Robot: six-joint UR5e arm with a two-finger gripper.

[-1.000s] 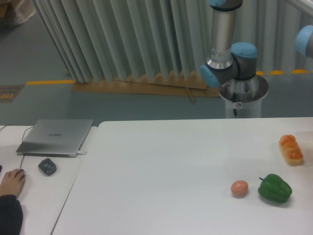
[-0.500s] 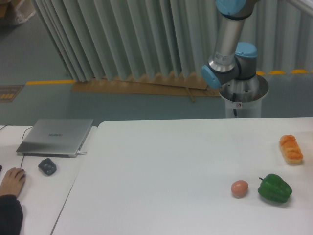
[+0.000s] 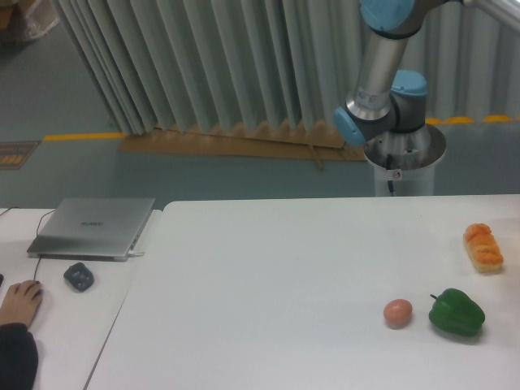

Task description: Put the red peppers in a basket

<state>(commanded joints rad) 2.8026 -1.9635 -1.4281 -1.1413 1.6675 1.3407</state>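
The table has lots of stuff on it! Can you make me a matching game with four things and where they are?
Things:
1. green pepper
2. egg
3. bread-like piece
4. laptop

Places:
A. far left, closed, on the side table
B. near the right edge, farther back than the pepper
C. front right, stem pointing left
D. just left of the pepper

Pairs: 1-C, 2-D, 3-B, 4-A

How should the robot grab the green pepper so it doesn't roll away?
Probably from straight above, closing across the green pepper's fat middle. It lies on its side with its stem toward the egg, so the rounded flanks are free. The tool is out of view.
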